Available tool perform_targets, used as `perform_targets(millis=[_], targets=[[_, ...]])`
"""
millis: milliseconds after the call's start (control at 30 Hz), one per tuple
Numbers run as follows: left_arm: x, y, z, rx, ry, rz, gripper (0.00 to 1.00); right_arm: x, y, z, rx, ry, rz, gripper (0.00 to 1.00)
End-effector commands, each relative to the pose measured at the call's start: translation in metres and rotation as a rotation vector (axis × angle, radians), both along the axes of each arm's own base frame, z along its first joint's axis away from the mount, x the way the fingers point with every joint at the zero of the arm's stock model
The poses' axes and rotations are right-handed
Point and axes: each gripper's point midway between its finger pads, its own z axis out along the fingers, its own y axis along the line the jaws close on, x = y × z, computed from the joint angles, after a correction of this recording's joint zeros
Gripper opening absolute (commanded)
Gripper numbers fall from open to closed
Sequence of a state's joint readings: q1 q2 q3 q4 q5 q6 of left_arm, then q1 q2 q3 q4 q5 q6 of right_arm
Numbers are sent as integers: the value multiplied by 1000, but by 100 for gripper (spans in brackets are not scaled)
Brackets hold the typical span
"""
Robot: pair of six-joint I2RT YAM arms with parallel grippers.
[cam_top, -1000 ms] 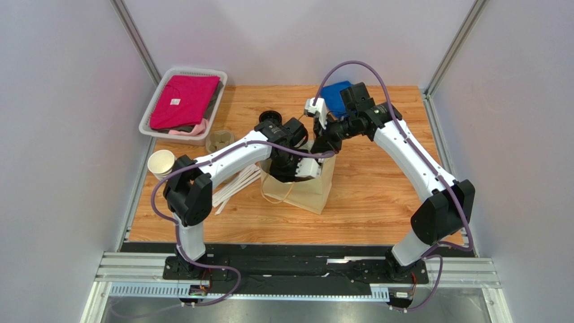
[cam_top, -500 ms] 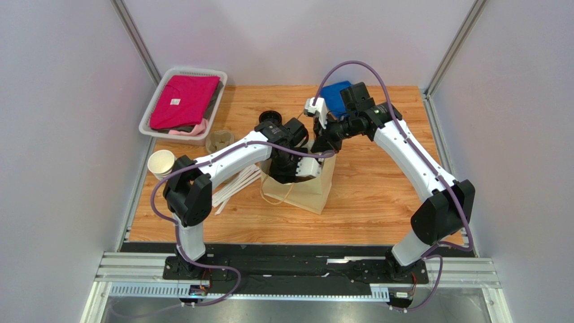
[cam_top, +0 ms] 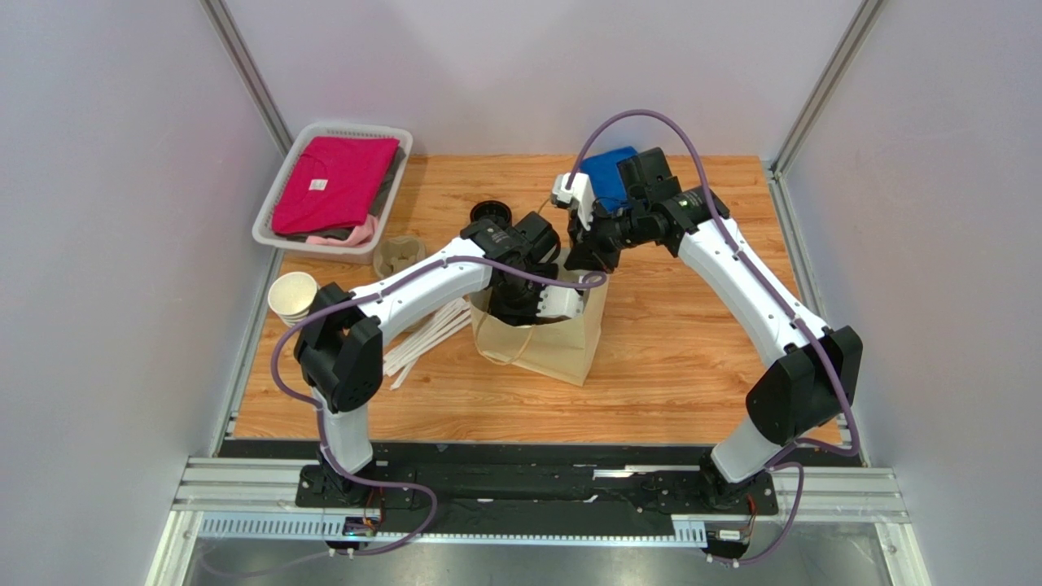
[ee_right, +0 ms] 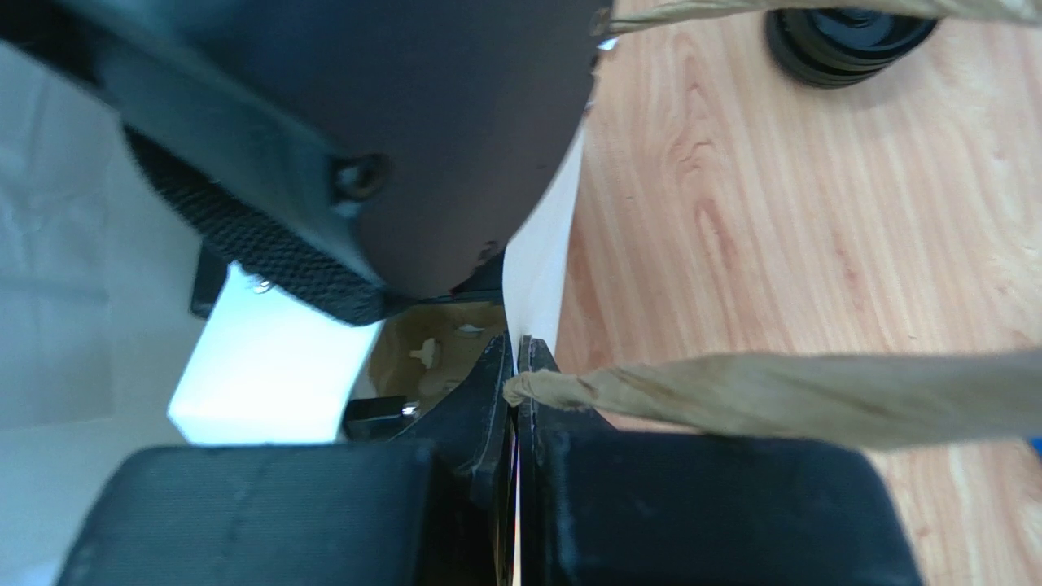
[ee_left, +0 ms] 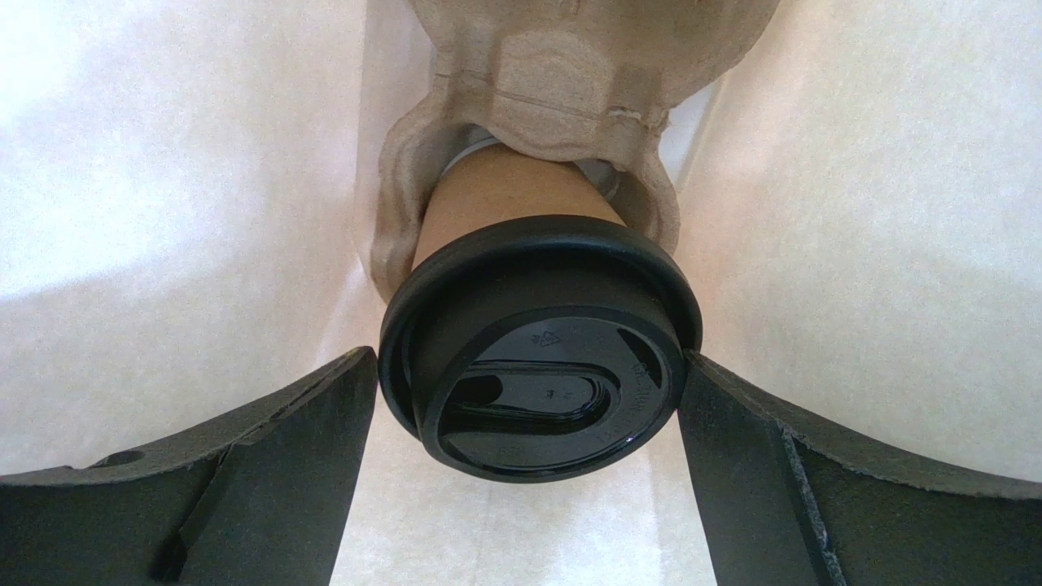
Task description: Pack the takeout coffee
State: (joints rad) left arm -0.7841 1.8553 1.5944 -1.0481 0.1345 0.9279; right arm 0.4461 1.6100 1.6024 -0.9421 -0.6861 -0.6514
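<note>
The takeout coffee (ee_left: 538, 379), a tan cup with a black lid, sits in a pulp cup carrier (ee_left: 563, 73) inside the kraft paper bag (cam_top: 544, 348). My left gripper (ee_left: 526, 360) reaches down into the bag (cam_top: 538, 305). Its two fingers flank the lid's rim on both sides, and it is open around the cup. My right gripper (ee_right: 514, 354) is shut on the bag's upper edge (ee_right: 544, 263), beside a twisted paper handle (ee_right: 783, 397). In the top view it (cam_top: 585, 260) is at the bag's far rim. The cup is hidden in the top view.
A white basket (cam_top: 272, 208) of folded clothes stands at the back left. A stack of lidless paper cups (cam_top: 294, 297) lies at the left edge. Loose black lids (cam_top: 492, 214), a spare carrier (cam_top: 398, 254), white straws (cam_top: 428, 336) and a blue object (cam_top: 605, 165) surround the bag.
My left gripper has opened a little wider in the bag around the cup. The bag's mouth has shifted slightly. My right gripper keeps its hold on the edge.
</note>
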Motion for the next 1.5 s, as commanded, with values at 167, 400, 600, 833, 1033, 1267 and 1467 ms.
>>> perform_targets(millis=[167,400,600,833,1033,1267,1467], targets=[[8,-10,36,-78,-87,0,99,22,-8,10,-21,-127,-106,0],[6,-13,47,-86,-68,4,99,16,-7,8,-15,-120,-76,0],[3,-13,51,-87,-49,-5,99,15,-7,9,-14,-126,-69,0],[0,-13,61,-104,-56,-4,99,14,-7,7,-21,-129,-66,0],[-1,-14,79,-168,-90,20,99,14,-7,10,-10,-139,-62,0],[-3,-12,89,-183,-100,14,99,13,-7,9,-15,-145,-55,0],[-11,-13,105,-223,-83,18,99,14,-8,9,-18,-150,-55,0]])
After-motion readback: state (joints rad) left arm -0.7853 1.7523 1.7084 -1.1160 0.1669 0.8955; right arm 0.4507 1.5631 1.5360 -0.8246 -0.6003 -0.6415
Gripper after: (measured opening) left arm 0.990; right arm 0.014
